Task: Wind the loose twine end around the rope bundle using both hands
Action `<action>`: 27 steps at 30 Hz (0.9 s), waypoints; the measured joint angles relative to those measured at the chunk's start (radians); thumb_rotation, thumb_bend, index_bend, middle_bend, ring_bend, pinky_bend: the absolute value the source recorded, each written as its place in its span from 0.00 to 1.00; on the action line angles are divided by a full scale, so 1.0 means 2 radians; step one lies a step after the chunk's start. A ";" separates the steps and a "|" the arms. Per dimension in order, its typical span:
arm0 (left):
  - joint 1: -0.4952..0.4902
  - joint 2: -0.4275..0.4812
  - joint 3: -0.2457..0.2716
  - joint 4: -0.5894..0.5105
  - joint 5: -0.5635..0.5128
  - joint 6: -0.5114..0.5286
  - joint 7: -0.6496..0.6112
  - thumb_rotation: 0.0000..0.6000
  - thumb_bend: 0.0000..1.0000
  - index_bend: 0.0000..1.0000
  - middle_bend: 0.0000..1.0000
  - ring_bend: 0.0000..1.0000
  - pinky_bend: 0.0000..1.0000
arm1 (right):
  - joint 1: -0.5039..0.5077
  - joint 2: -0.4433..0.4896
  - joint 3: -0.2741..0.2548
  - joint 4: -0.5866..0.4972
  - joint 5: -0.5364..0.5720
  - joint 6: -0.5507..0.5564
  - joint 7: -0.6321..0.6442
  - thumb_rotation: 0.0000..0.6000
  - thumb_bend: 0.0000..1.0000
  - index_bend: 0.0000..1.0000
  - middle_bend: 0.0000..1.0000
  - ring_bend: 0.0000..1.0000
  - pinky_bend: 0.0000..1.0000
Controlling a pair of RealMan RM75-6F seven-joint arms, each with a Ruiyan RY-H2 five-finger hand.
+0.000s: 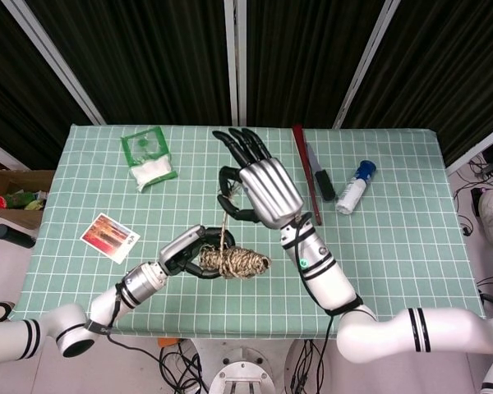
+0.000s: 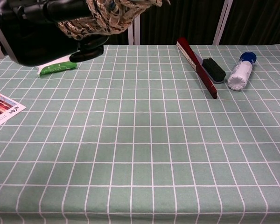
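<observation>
left hand [image 1: 183,253] clamped around one end of the rope bundle [image 1: 234,263], held above the near part of the green checked surface [image 1: 394,230], the bundle lying roughly level. right hand [image 1: 259,182] raised above and behind it, thumb and a finger pinched on the loose twine end [image 1: 226,222], which runs straight down to the bundle, other fingers stretched out. further back on the surface: a green packet [image 1: 149,158], a card [image 1: 109,236], a red stick [image 1: 306,173], a brush [image 1: 321,179] and a white bottle [image 1: 354,188].

Rough, fibrous rope bundle [image 1: 234,263], glossy silver-and-black right hand [image 1: 259,185], matt checked cloth on the table [image 1: 394,238].
</observation>
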 measured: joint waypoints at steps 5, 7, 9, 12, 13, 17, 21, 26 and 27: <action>-0.015 0.002 0.014 0.025 0.016 0.016 -0.078 1.00 0.45 0.81 0.82 0.70 0.83 | -0.017 0.008 -0.015 0.004 -0.006 0.002 0.042 1.00 0.53 1.00 0.08 0.00 0.00; -0.018 0.002 0.019 0.032 0.018 0.021 -0.101 1.00 0.45 0.81 0.82 0.70 0.83 | -0.026 0.010 -0.023 0.008 -0.010 0.002 0.063 1.00 0.53 1.00 0.08 0.00 0.00; -0.022 0.001 0.023 0.038 0.017 0.027 -0.123 1.00 0.45 0.81 0.82 0.70 0.83 | -0.034 0.011 -0.031 0.012 -0.016 0.001 0.084 1.00 0.53 1.00 0.08 0.00 0.00; -0.027 0.001 0.027 0.043 0.014 0.031 -0.149 1.00 0.45 0.81 0.82 0.70 0.83 | -0.044 0.010 -0.042 0.020 -0.025 -0.001 0.116 1.00 0.53 1.00 0.08 0.00 0.00; -0.028 0.002 0.028 0.044 0.012 0.032 -0.156 1.00 0.45 0.81 0.82 0.70 0.83 | -0.047 0.009 -0.045 0.023 -0.029 -0.002 0.125 1.00 0.53 1.00 0.08 0.00 0.00; -0.033 0.004 0.032 0.046 0.003 0.035 -0.181 1.00 0.45 0.81 0.83 0.70 0.83 | -0.057 0.004 -0.061 0.037 -0.044 -0.008 0.160 1.00 0.53 1.00 0.08 0.00 0.00; -0.038 0.007 0.033 0.047 -0.003 0.035 -0.193 1.00 0.45 0.81 0.83 0.70 0.83 | -0.067 -0.004 -0.075 0.048 -0.060 -0.012 0.188 1.00 0.53 1.00 0.08 0.00 0.00; -0.042 0.008 0.033 0.054 -0.012 0.032 -0.215 1.00 0.46 0.81 0.83 0.70 0.83 | -0.079 -0.012 -0.092 0.058 -0.077 -0.011 0.209 1.00 0.53 1.00 0.09 0.00 0.00; -0.043 0.008 0.033 0.056 -0.013 0.031 -0.221 1.00 0.46 0.81 0.83 0.70 0.83 | -0.082 -0.013 -0.095 0.060 -0.080 -0.011 0.215 1.00 0.53 1.00 0.09 0.00 0.00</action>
